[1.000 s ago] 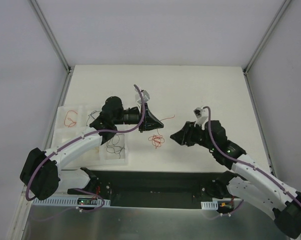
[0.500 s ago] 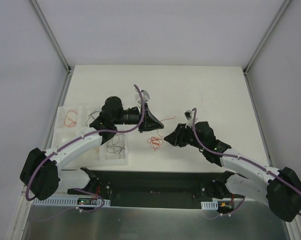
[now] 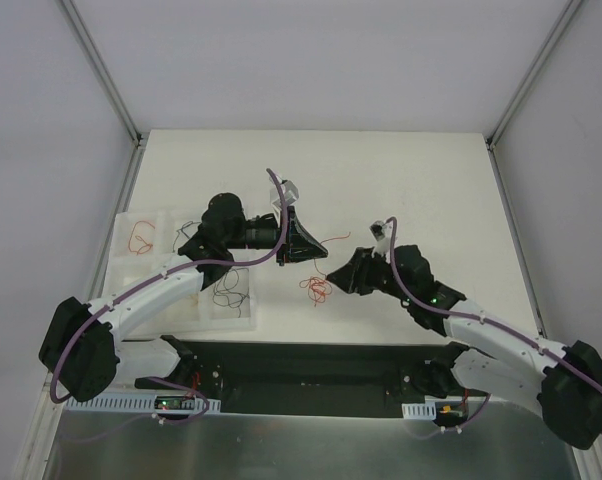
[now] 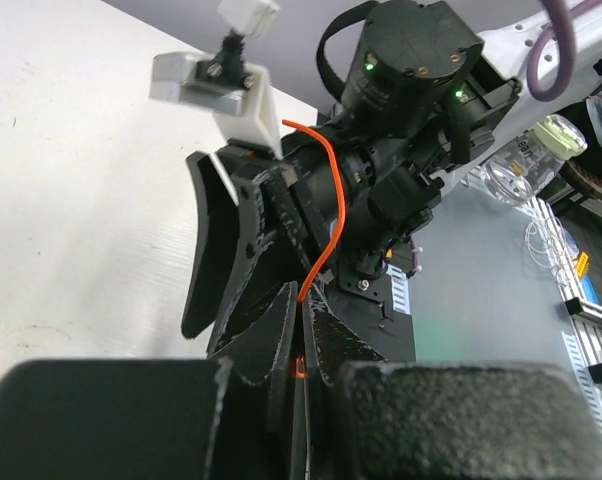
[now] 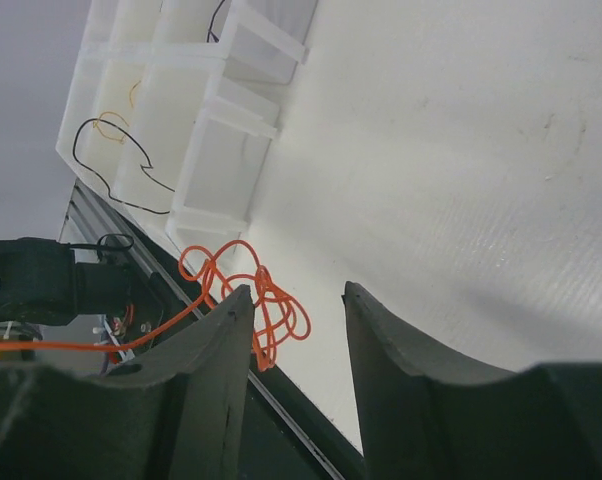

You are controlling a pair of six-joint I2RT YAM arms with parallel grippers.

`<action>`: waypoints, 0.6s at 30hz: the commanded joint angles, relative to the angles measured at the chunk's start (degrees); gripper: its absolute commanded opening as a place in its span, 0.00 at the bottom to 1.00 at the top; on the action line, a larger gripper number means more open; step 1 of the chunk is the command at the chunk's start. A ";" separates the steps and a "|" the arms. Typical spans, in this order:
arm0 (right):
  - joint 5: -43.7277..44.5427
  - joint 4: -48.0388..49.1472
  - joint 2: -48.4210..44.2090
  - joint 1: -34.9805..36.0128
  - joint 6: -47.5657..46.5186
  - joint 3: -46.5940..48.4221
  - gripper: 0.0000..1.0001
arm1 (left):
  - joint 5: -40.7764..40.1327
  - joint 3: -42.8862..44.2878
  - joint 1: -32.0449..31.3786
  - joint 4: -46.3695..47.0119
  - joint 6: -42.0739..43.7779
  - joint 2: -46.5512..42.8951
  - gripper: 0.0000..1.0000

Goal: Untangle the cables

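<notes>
A small orange knot of cable [image 3: 316,289] hangs from my left gripper above the white table, to the right of the tray. My left gripper [image 3: 307,246] is shut on a thin orange wire [image 4: 326,205]. The wire's free end sticks out to the right [image 3: 334,239] above the table. My right gripper [image 3: 333,279] is open, just right of the knot. In the right wrist view the orange knot [image 5: 273,300] lies by the tip of the left finger [image 5: 226,330], partly behind it. The right gripper [image 5: 296,297] holds nothing.
A white compartment tray [image 3: 167,222] sits at the left, holding a reddish wire [image 3: 139,239] and black wires [image 3: 227,289]; it also shows in the right wrist view [image 5: 243,120]. The dark base rail [image 3: 311,365] runs along the table's near edge.
My right gripper has moved left across the table to the orange knot. The knot has shifted slightly toward the near edge. My left gripper has hardly moved.
</notes>
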 commanded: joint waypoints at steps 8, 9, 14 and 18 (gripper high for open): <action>1.00 -4.85 -11.64 1.13 -3.29 0.19 0.44 | 2.21 1.50 -0.28 3.71 -0.43 -2.04 0.00; 0.91 -3.97 -11.03 1.40 -3.20 0.01 0.44 | 2.13 1.42 -0.28 3.71 -0.43 -2.21 0.00; -0.93 -0.10 -5.76 1.92 -2.76 0.45 0.40 | 2.13 1.15 -0.28 3.88 -0.25 -2.65 0.00; -1.82 2.28 -2.15 3.42 -2.58 1.41 0.37 | 2.30 1.15 -0.28 3.97 -0.25 -2.74 0.00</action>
